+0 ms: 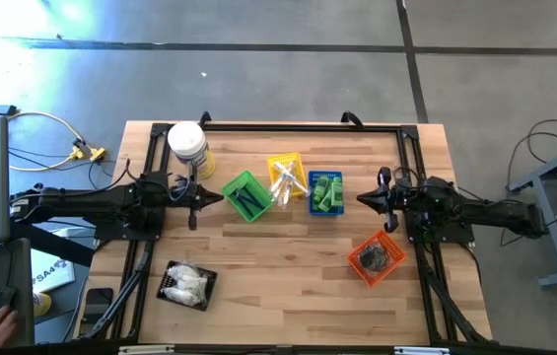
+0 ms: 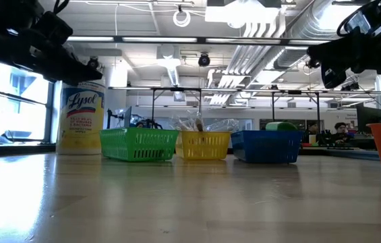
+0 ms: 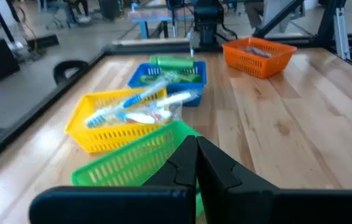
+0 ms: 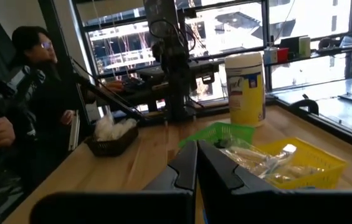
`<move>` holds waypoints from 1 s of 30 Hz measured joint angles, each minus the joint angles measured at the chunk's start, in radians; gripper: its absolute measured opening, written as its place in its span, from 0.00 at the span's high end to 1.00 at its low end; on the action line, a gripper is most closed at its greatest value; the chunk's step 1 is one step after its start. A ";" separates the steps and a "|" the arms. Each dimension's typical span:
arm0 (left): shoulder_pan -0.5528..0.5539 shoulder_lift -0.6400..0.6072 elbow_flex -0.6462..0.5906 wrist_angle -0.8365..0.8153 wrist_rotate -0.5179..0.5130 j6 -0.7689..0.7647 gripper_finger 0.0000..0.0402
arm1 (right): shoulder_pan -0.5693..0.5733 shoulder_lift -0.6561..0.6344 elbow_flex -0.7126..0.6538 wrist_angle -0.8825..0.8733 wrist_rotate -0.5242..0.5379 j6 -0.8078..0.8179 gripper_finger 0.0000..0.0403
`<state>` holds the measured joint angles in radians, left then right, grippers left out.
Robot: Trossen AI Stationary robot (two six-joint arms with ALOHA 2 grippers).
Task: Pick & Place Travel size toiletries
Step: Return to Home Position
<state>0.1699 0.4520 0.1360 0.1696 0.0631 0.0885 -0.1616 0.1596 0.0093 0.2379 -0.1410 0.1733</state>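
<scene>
The toiletries lie sorted in baskets at the table's middle. The green basket [image 1: 246,195] holds thin dark pieces. The yellow basket [image 1: 287,177] holds clear-wrapped toothbrushes [image 3: 139,104]. The blue basket [image 1: 325,192] holds green tubes [image 3: 172,61]. The orange basket [image 1: 376,257] holds dark pieces. The black tray [image 1: 188,286] holds white packets. My left gripper [image 1: 217,200] is shut and empty, raised just left of the green basket. My right gripper [image 1: 363,199] is shut and empty, raised just right of the blue basket.
A big white jar with a yellow label [image 1: 188,145] stands at the far left, behind the green basket. A black frame runs along the table's edges. Bare wood lies at the near middle. A person [image 4: 35,81] sits beyond the table's left side.
</scene>
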 joint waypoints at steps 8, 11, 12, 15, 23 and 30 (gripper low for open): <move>0.000 0.037 -0.012 0.006 0.031 -0.042 1.00 | 0.000 0.000 -0.001 -0.011 0.002 0.011 0.99; 0.000 0.036 -0.086 0.113 0.043 -0.046 1.00 | 0.000 0.000 -0.001 -0.014 0.003 0.025 0.99; 0.000 0.037 -0.109 0.133 0.050 -0.050 1.00 | 0.000 0.003 -0.002 -0.017 0.003 0.025 0.99; 0.000 0.033 -0.117 0.135 0.042 -0.081 1.00 | 0.001 0.009 -0.002 -0.025 0.009 0.025 0.99; 0.000 0.036 -0.119 0.149 0.036 -0.095 1.00 | 0.005 0.033 -0.002 -0.024 0.027 0.013 0.99; 0.000 0.035 -0.121 0.170 0.032 -0.093 1.00 | 0.005 0.076 -0.003 -0.025 0.026 0.005 0.99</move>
<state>0.1699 0.4873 0.0154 0.3392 0.0956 -0.0044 -0.1562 0.2354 0.0067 0.2127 -0.1149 0.1780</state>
